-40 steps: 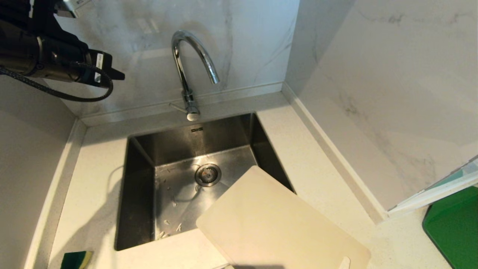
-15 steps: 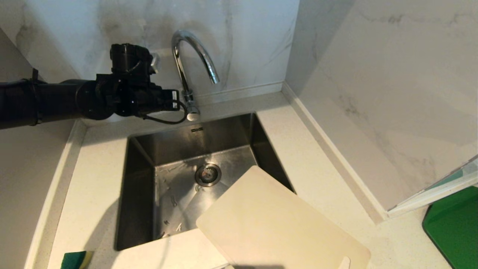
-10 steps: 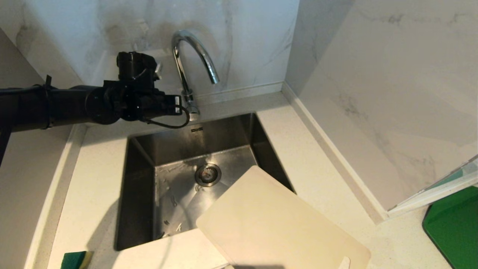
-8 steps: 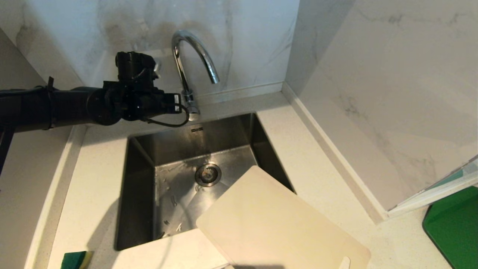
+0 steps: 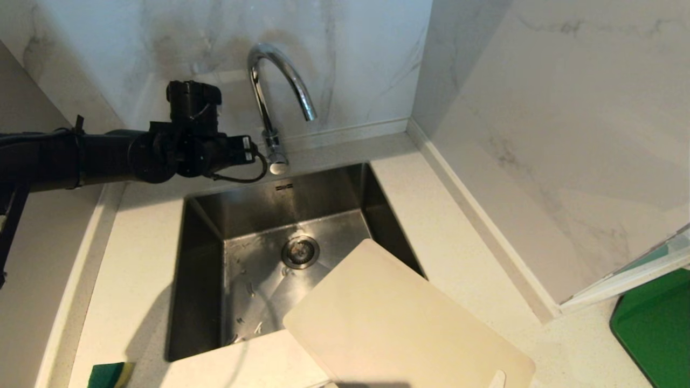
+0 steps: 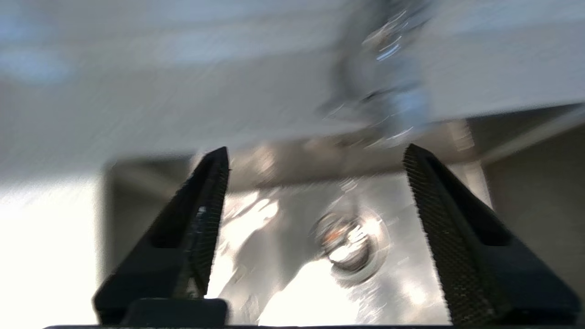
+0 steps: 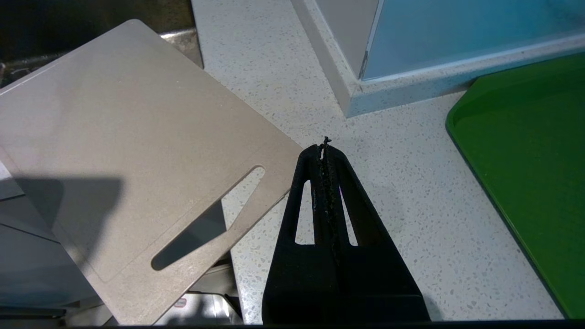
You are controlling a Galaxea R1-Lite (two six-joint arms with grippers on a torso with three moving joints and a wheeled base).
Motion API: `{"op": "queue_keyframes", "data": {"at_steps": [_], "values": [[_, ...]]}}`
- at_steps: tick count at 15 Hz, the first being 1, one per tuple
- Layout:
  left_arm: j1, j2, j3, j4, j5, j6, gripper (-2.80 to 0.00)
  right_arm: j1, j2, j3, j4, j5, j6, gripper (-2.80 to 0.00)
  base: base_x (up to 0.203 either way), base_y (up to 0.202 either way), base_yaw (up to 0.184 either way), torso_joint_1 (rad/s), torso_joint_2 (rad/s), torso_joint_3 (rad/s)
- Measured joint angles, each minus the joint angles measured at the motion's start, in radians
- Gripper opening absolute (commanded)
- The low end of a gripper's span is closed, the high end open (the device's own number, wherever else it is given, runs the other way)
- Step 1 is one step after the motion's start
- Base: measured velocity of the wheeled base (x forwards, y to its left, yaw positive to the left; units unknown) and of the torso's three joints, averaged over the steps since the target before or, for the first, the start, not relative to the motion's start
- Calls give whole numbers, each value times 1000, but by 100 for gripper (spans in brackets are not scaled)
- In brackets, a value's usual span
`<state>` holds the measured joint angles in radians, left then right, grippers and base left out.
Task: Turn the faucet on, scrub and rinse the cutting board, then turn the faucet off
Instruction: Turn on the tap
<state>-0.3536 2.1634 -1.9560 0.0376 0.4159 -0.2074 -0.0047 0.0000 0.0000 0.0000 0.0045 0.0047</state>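
The sink (image 5: pixel 205 226) is the landmark: the board (image 5: pixel 399 323) overhangs its near right corner, unscrubbed, and no water shows at the faucet (image 5: pixel 272 102) behind it. The left gripper (image 6: pixel 315 157) gapes empty beside the faucet's base. The right gripper (image 7: pixel 324 151), pinched closed, hovers beside the board.

The tall chrome gooseneck faucet (image 5: pixel 280 97) gleams silver against white grey-veined marble wall panels (image 5: pixel 539 108). The thin plastic cutting board (image 5: pixel 399 323) is cream-beige; the flat board (image 7: pixel 530 169) is dark green.
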Motion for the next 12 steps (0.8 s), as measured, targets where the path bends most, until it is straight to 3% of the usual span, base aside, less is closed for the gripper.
{"op": "queue_keyframes", "data": {"at_steps": [3, 6, 9, 12], "values": [[-1, -1, 1, 145, 29, -74, 0, 0, 0, 0, 0, 0, 0, -280, 0, 0, 0, 0, 0, 0], [-6, -5, 1, 198, 38, -126, 0, 0, 0, 0, 0, 0, 0, -280, 0, 0, 0, 0, 0, 0], [-30, -6, 0, 141, 50, -183, 0, 0, 0, 0, 0, -1, 0, -280, 0, 0, 0, 0, 0, 0], [-49, -3, 0, 45, 70, -189, 0, 0, 0, 0, 0, 0, 0, -280, 0, 0, 0, 0, 0, 0]]}}
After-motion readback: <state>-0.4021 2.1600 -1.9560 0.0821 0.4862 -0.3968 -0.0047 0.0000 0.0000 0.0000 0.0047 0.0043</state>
